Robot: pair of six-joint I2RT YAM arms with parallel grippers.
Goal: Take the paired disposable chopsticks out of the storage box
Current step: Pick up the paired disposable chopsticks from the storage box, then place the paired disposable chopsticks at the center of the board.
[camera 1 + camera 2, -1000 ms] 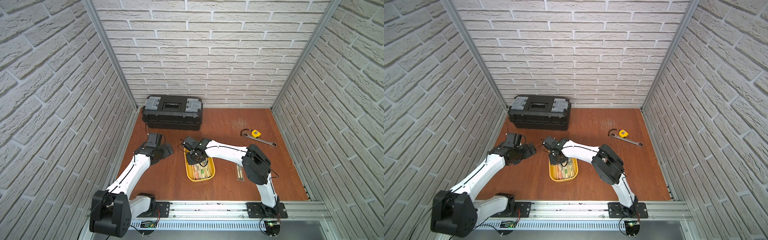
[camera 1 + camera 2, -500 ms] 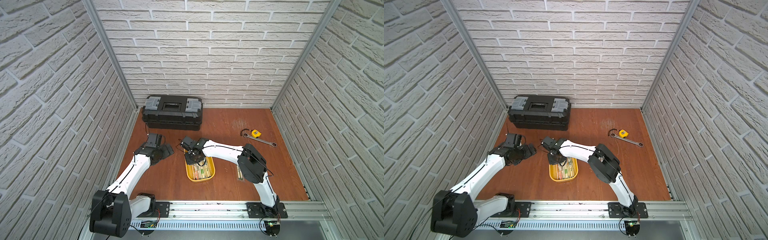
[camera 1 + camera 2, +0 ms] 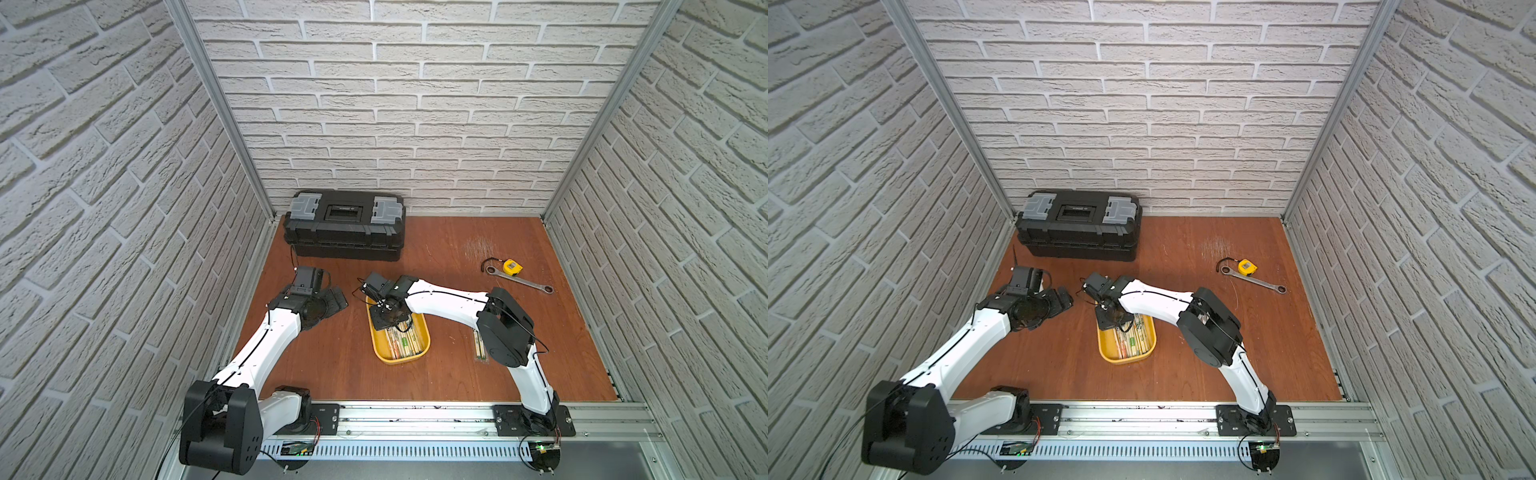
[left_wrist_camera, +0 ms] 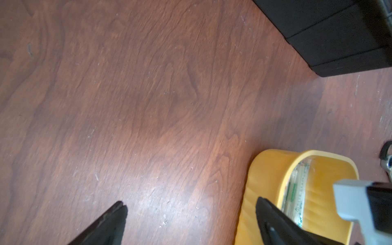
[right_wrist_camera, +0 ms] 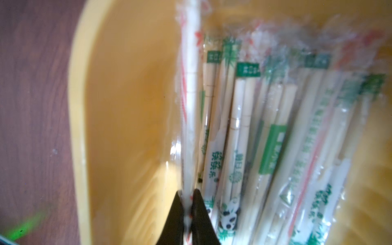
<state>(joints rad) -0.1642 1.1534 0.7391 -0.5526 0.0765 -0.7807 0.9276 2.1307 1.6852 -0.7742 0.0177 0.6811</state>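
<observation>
The black toolbox (image 3: 345, 224) stood beyond the far end of the storage box (image 3: 401, 360), well apart from it, and played no part in the operation. The storage box lay on the table (image 3: 449, 374) between the two arms. The left gripper (image 4: 191, 202) hung just beside the box on the robot's left, jaws spread wide and holding nothing. The right gripper (image 5: 187, 195) stood inside the far end of the box, its fingers (image 5: 201, 214) drawn almost together around the middle of a single pair (image 5: 191, 106) in an orange-printed sleeve. The remaining paired disposable chopsticks (image 5: 265, 127) lay bunched toward the right side of the box, with the pinched pair at the bundle's left edge. A single sleeved pair (image 3: 480, 345) lay on the table to the right of the box. The step in hand was judged to be the grasp of one pair, with the lift not yet made. The next move called for a straight lift clear of the rim and a carry to the right of the box. The slick sleeve and the mid-length pinch called for a steady, unhurried motion.
</observation>
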